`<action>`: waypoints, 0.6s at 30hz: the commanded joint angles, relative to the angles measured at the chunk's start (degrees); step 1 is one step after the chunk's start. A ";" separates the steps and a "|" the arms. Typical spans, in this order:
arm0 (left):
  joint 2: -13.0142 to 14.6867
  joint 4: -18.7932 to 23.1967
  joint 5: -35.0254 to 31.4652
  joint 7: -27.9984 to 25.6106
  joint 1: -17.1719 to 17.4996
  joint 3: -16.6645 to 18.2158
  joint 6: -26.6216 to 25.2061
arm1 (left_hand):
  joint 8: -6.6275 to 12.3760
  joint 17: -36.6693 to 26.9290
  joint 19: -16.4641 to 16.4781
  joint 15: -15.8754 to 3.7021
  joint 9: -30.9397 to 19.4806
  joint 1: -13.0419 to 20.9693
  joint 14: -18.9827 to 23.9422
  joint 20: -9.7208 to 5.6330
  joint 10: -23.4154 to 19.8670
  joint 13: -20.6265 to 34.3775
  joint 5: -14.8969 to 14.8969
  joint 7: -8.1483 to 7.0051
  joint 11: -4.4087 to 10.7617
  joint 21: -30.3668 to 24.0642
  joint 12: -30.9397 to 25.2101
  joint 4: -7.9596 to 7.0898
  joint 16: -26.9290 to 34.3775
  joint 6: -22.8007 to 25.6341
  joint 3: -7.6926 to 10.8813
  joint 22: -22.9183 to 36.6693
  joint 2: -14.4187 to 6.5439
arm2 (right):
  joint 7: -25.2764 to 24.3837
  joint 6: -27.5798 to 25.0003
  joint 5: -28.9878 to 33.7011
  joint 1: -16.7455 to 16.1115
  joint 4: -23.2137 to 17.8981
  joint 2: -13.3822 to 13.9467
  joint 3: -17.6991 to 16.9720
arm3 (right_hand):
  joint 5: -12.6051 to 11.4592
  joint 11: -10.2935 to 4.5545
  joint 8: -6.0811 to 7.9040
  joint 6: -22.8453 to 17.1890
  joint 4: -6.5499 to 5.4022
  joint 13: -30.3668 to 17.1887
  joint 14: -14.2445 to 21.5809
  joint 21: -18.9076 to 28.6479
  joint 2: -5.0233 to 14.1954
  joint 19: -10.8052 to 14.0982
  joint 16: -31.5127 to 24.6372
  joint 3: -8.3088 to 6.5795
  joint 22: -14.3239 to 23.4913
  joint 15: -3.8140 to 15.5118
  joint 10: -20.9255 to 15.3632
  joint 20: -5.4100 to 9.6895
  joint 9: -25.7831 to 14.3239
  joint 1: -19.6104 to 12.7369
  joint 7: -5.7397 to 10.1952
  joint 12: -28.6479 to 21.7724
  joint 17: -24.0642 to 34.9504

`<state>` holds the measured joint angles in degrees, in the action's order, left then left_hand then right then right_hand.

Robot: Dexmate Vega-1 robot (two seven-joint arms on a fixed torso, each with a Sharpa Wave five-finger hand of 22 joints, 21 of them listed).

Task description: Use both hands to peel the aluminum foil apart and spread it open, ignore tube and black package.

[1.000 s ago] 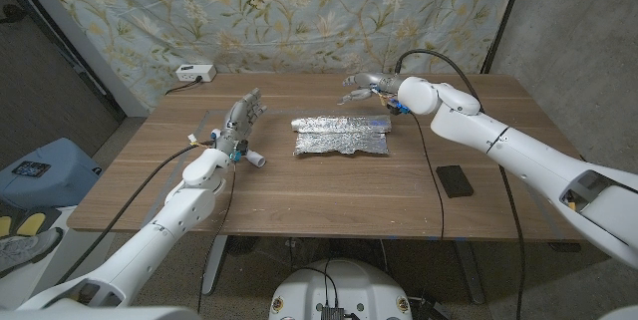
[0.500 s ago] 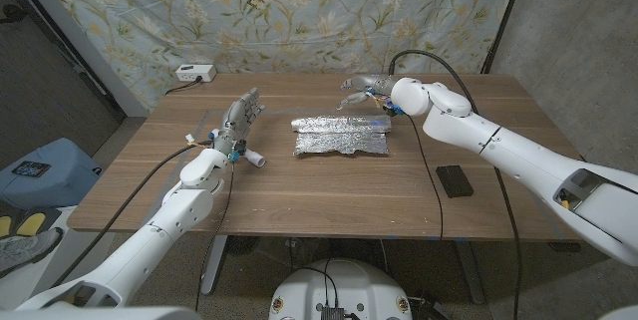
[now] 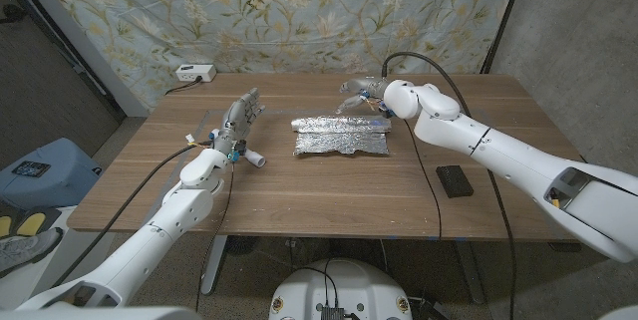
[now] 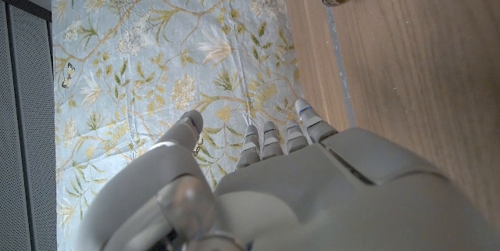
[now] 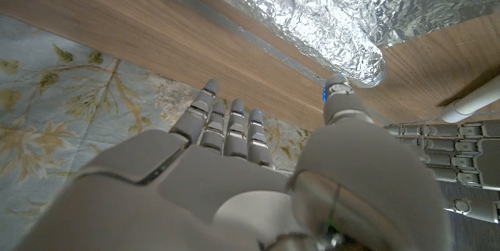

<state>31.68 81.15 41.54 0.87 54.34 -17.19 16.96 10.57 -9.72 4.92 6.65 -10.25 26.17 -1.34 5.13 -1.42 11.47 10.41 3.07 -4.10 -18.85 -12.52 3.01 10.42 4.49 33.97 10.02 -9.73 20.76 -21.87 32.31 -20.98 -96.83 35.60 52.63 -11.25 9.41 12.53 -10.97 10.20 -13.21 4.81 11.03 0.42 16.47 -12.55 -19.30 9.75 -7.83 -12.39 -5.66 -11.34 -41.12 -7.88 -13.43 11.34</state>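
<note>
Your right hand (image 3: pixel 361 92) has shifted downward, fingers apart, fingertips above crinkled foil (image 3: pixel 340 135); left hand (image 3: pixel 240 119) open, empty.

A black package (image 3: pixel 455 179) lies on the wooden table (image 3: pixel 329 195); a white power strip (image 3: pixel 194 72) sits at its far edge before a floral curtain (image 3: pixel 299 11).

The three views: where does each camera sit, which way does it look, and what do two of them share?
Head view: on the robot's head, looking down at the table, foil, tube and black package; both arms, left hand, right hand.
Left wrist view: on the left wrist, along the left hand's palm, toward the backdrop.
Right wrist view: on the right wrist, along the right hand's palm, toward the foil.
Shared: head and right wrist views both show the foil and both hands.
</note>
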 commanded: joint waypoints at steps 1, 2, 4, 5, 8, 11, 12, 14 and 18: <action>0.06 0.04 0.16 0.15 0.19 -0.01 -0.18 | 0.13 -0.25 -0.06 0.54 -0.18 0.20 0.29 0.34 -0.03 0.00 0.29 0.23 -0.55 0.20 0.11 0.09 0.13 0.20 -0.10 0.11 -0.55 | 0.94 -3.50 3.68 0.58 0.34 -2.48 2.85 | -0.35 -0.04 0.67 -1.13 0.00 -0.48 1.30 0.41 -0.06 0.61 -0.56 -0.39 0.09 0.09 -1.44 -0.46 -0.22 -1.77 -2.21 -0.90 0.40; 0.08 0.13 0.18 0.12 0.23 0.01 -0.22 | 0.13 -0.25 -0.04 0.52 -0.18 0.20 0.29 0.31 -0.03 0.00 0.29 0.22 -0.55 0.20 0.12 0.10 0.13 0.22 -0.10 0.11 -0.55 | 0.93 -3.78 3.75 0.45 0.25 -2.58 2.88 | -0.37 -0.02 0.72 -1.26 0.01 -0.52 1.39 0.40 -0.06 0.63 -0.59 -0.43 0.09 0.13 -1.46 -0.48 -0.22 -1.91 -2.21 -0.92 0.41; 0.13 0.21 0.14 0.14 0.26 -0.02 -0.23 | 0.13 -0.25 -0.02 0.56 -0.17 0.21 0.32 0.34 -0.03 -0.01 0.30 0.23 -0.57 0.23 0.12 0.11 0.15 0.23 -0.10 0.11 -0.58 | 1.16 -4.31 3.86 0.39 0.18 -2.79 3.00 | -0.40 -0.11 0.72 -1.28 0.01 -0.63 1.91 0.42 -0.06 0.75 -0.79 -0.53 0.09 0.36 -1.52 -0.58 -0.24 -2.32 -2.19 -0.96 0.45; 0.08 0.25 0.13 0.05 0.28 -0.01 -0.21 | 0.13 -0.26 -0.03 0.60 -0.17 0.22 0.33 0.32 -0.03 -0.01 0.30 0.25 -0.58 0.25 0.12 0.12 0.15 0.24 -0.10 0.11 -0.60 | 0.97 -4.46 4.06 0.31 0.20 -2.89 3.11 | -0.41 -0.12 0.71 -1.28 0.00 -0.65 1.99 0.44 -0.06 0.82 -0.81 -0.55 0.09 0.44 -1.52 -0.57 -0.24 -2.41 -2.21 -0.96 0.46; 0.02 0.39 0.17 0.00 0.39 -0.01 -0.15 | 0.15 -0.25 0.02 0.62 -0.18 0.25 0.35 0.29 -0.03 -0.01 0.32 0.32 -0.57 0.29 0.12 0.15 0.16 0.29 -0.09 0.11 -0.65 | 0.89 -4.94 4.38 0.31 0.55 -3.40 3.45 | -0.42 -0.09 0.74 -1.42 -0.01 -0.78 2.39 0.53 -0.07 1.16 -0.95 -0.66 0.10 0.52 -1.76 -0.64 -0.25 -2.90 -2.20 -1.07 0.51; -0.05 0.52 0.26 -0.01 0.54 -0.05 -0.18 | 0.16 -0.25 0.04 0.61 -0.17 0.27 0.36 0.29 -0.14 -0.01 0.33 0.34 -0.57 0.34 0.08 0.18 0.16 0.33 -0.09 0.12 -0.67 | 0.72 -5.21 4.47 0.33 0.93 -3.85 3.74 | -0.42 -0.07 0.85 -1.90 -0.10 -1.00 3.69 0.68 -0.03 1.81 -1.45 -0.84 0.10 0.71 -2.02 -0.94 -0.24 -3.71 -2.33 -1.19 0.63; -0.02 0.62 0.22 -0.09 0.63 -0.08 -0.24 | 0.16 -0.25 0.04 0.61 -0.17 0.28 0.36 0.29 -0.14 -0.01 0.34 0.35 -0.60 0.36 0.08 0.19 0.16 0.34 -0.09 0.12 -0.67 | 0.73 -5.40 4.70 0.40 1.02 -3.98 3.94 | -0.42 -0.07 0.83 -1.95 -0.11 -1.05 3.85 0.79 -0.05 2.18 -1.50 -0.88 0.11 0.73 -2.07 -0.97 -0.22 -3.96 -2.42 -1.21 0.67; -0.03 0.75 0.28 -0.15 0.78 -0.09 -0.32 | 0.18 -0.25 0.06 0.58 -0.17 0.29 0.39 0.30 -0.15 -0.01 0.34 0.37 -0.62 0.39 0.08 0.21 0.17 0.38 -0.09 0.12 -0.69 | 0.57 -5.51 4.81 0.44 1.27 -4.23 4.14 | -0.43 0.01 0.79 -1.99 -0.17 -1.15 4.50 0.83 0.01 2.42 -1.78 -0.96 0.11 1.16 -2.12 -0.87 -0.19 -4.31 -2.40 -1.22 0.78; 0.03 1.04 0.32 -0.31 1.03 -0.13 -0.51 | 0.18 -0.26 0.08 0.61 -0.17 0.31 0.37 0.21 -0.18 -0.01 0.36 0.39 -0.56 0.44 0.07 0.23 0.17 0.40 -0.09 0.12 -0.72 | 0.54 -5.89 5.06 0.67 1.88 -4.75 4.57 | -0.40 -0.24 0.89 -2.50 -0.30 -1.30 5.40 0.72 0.04 2.44 -2.20 -1.01 0.12 1.78 -2.58 -0.73 -0.15 -4.78 -2.18 -1.40 0.99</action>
<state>31.68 81.53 41.70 0.93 54.83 -17.19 16.76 10.57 -9.72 4.92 6.97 -10.26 26.41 -1.02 5.12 -1.64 11.48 10.41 3.28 -4.31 -18.45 -12.52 3.00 10.42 4.70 33.97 10.01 -9.97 21.50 -26.28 36.29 -20.57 -96.03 32.31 55.99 -11.47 9.25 12.98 -12.84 10.11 -14.29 9.56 11.27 0.40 18.40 -14.27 -19.86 9.75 -6.35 -14.32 -6.35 -11.34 -45.18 -7.88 -14.42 12.12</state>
